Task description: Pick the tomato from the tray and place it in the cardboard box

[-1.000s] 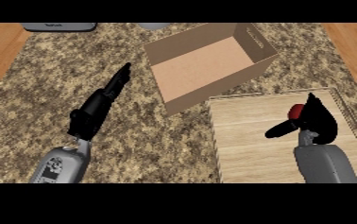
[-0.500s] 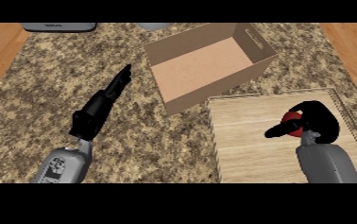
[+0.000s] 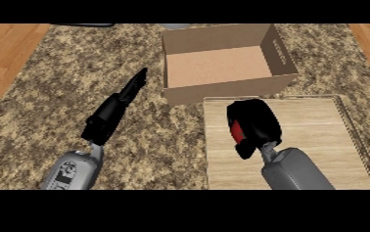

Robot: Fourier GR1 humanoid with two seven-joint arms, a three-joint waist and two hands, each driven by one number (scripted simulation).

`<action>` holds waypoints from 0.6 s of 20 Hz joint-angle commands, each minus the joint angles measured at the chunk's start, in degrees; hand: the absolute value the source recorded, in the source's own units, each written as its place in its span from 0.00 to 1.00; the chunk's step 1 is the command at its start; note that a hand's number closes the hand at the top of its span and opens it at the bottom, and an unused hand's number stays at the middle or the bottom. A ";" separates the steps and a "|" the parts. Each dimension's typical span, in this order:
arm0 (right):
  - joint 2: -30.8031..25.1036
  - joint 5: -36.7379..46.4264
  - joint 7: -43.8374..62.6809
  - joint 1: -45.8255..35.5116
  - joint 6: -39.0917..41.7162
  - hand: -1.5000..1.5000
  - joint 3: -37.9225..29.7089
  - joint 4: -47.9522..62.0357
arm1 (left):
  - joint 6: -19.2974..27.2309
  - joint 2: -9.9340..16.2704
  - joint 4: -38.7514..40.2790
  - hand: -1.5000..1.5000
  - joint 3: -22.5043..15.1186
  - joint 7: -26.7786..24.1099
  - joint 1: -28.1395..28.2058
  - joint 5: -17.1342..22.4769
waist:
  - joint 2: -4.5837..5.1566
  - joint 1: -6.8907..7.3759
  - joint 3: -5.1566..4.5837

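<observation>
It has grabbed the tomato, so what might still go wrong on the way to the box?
The right hand hides most of the tomato, so it may slip out unseen. The cardboard box has a tall near wall right by the tray; a low carry might hit it.

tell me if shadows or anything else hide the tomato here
Head view: lighting is even and flat, with no glare; the box interior is only softly shaded. No shadow hides the tomato: the right hand curled round it does, leaving a red sliver showing. The left hand casts no clear shadow.
</observation>
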 commanded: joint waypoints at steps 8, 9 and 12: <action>-6.23 3.63 -16.84 1.93 -4.72 1.00 7.53 -19.34 | -1.05 3.27 -1.92 0.50 4.77 0.05 1.67 1.10 | -0.10 -4.60 0.32; -6.49 2.75 -18.52 3.02 -5.71 1.00 6.74 -20.15 | -0.64 1.30 0.56 0.50 4.15 -2.39 3.03 1.19 | 0.02 -4.66 0.32; -11.25 -0.43 -17.73 8.96 -1.00 1.00 5.51 -34.43 | 1.16 0.38 -4.70 0.50 1.88 3.50 2.27 -1.07 | -0.26 -5.14 0.34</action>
